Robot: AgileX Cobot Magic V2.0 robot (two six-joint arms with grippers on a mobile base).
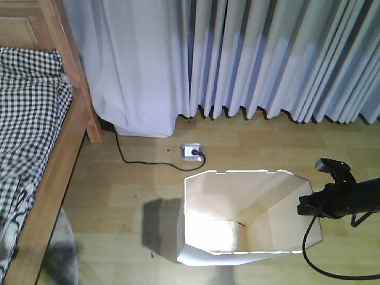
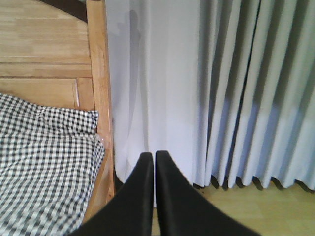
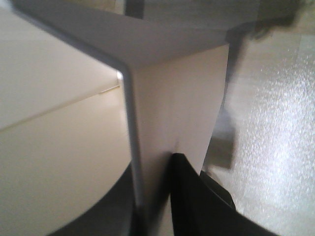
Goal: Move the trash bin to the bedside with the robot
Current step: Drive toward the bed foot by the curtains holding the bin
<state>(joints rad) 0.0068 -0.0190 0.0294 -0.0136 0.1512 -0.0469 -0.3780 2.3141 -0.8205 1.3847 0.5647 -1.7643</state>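
Now over to the trash bin (image 1: 237,214): held up off the pale plank floor (image 1: 119,184), off to the right of the bed (image 1: 56,172) and well apart from it, near a floor socket (image 1: 191,152) on the curtain side. White outside, faceted, thin-walled, angular round the rim, narrowing toward the base. Inside, just smooth beige panels and a flat bottom catching the sun. Crisp folds at every corner, almost card-like.

Across to the bin's right rim: pinched there by the right gripper (image 1: 306,205), reaching in from the right on a thin black arm. Up close from the right wrist, clamped tight over the wall, one black finger (image 3: 187,196) down the outside and a dark shape just inside, the thin wall sandwiched between.

Then the left gripper (image 2: 154,156): tips drawn together with barely a sliver between, holding nothing, hanging in the air and facing the bedpost.

And the bedside itself: light brown wood, square post, panelled board, topped with rumpled black-and-white checked bedding (image 1: 24,101). Behind it all, pale curtains (image 1: 267,59) falling in deep pleats to the floor.
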